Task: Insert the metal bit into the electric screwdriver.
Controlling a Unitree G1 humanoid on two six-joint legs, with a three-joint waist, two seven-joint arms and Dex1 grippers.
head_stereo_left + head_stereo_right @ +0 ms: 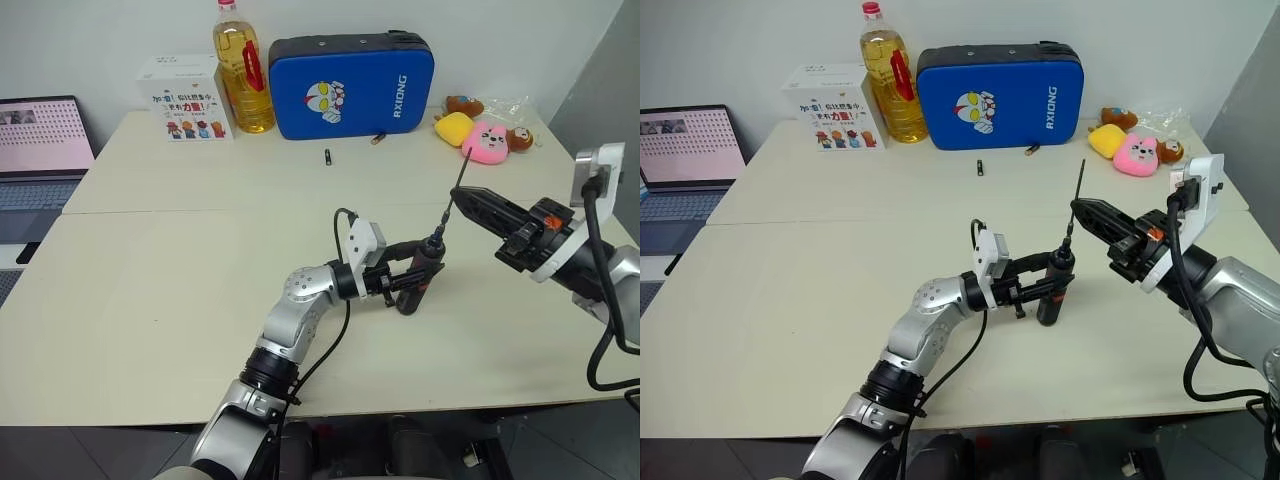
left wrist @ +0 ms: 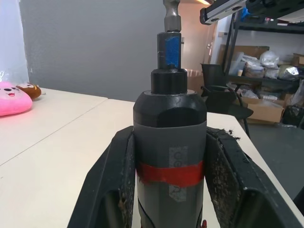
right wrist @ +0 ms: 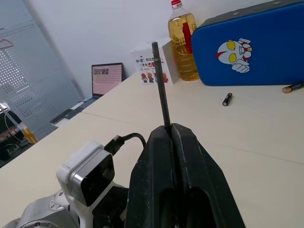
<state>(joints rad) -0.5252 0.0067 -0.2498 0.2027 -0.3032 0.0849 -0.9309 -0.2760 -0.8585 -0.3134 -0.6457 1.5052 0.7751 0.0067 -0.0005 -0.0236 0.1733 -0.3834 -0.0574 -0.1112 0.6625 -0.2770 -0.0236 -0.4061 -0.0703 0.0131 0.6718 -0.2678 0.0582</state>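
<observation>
Nearest you, the left gripper point(image 1: 1040, 292) clenches the electric screwdriver point(image 1: 1053, 287) upright over the bench point(image 1: 790, 300), socket up. Just beyond, the right gripper point(image 1: 1087, 211) pinches the metal bit point(image 1: 1073, 205), near vertical, its lower end at the socket.

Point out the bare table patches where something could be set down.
Free: the wide table area between the laptop and the left tool. Crowded: the far edge, with white box, oil bottle, blue case, plush toys.
</observation>
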